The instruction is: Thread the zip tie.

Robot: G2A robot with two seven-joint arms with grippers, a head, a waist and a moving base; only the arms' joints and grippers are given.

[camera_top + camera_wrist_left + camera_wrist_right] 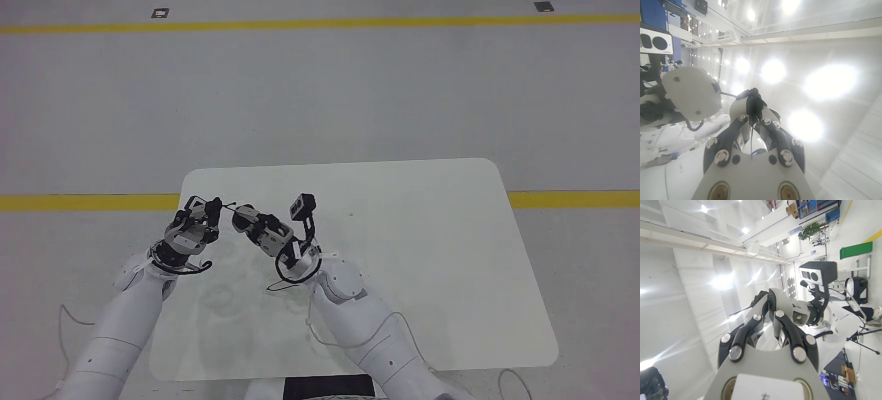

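Both grippers sit over the left half of the table (430, 260). My left gripper (753, 94) is clenched on the zip tie (728, 94). Its wrist view gives me a loose black tail running back between the fingers toward the wrist, which the top view can't resolve. My right gripper (768, 299) is pinched shut too, with a thin strand of tie poking out beside its fingertips. From above, the tie's long axis runs left to right between the two grippers.
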